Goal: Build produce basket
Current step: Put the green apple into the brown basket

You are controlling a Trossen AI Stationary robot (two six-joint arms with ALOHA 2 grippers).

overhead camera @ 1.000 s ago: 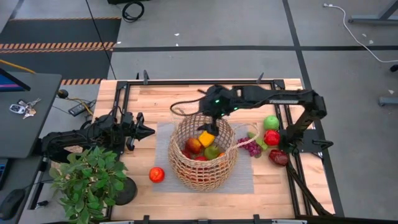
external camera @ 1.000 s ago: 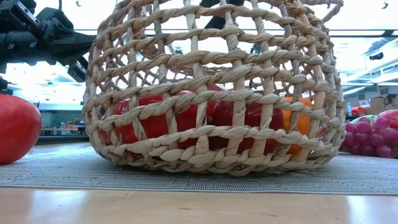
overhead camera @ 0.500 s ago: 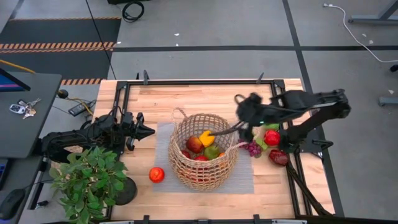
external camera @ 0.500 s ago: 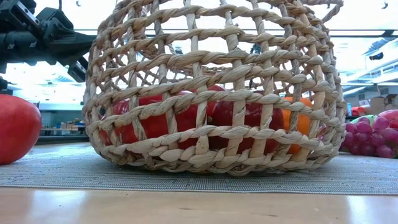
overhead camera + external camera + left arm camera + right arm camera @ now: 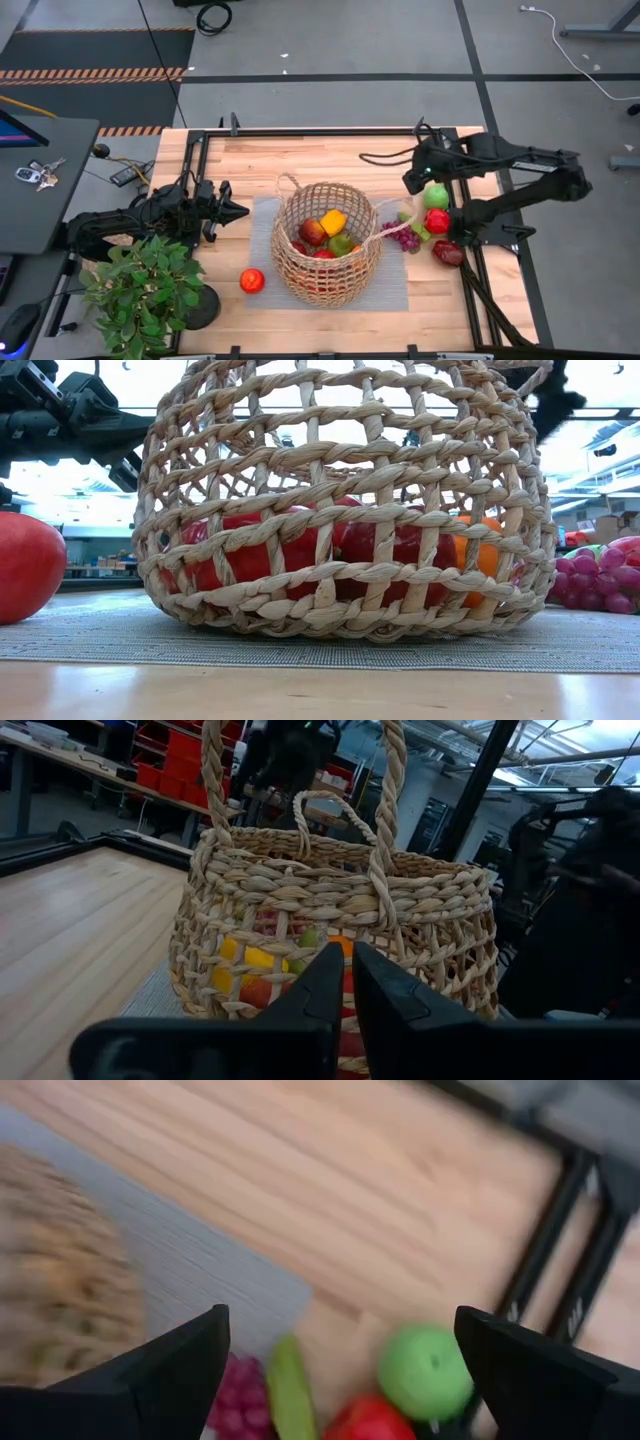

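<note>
High view: right gripper (image 5: 412, 183) has swung from over the wicker basket (image 5: 326, 243) to green apple (image 5: 436, 196) at basket's 2 o'clock, fingers apart, empty; next pick likely.
Left wrist view: left gripper (image 5: 343, 982) fingers together, idle at basket's 9 o'clock.

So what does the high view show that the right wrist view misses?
Only the high view shows the left gripper shut beside the basket, the red fruit on the left and the potted plant. Only the right wrist view shows the right gripper open, from close by. Both show the green apple, the grapes and the grey mat.
</note>
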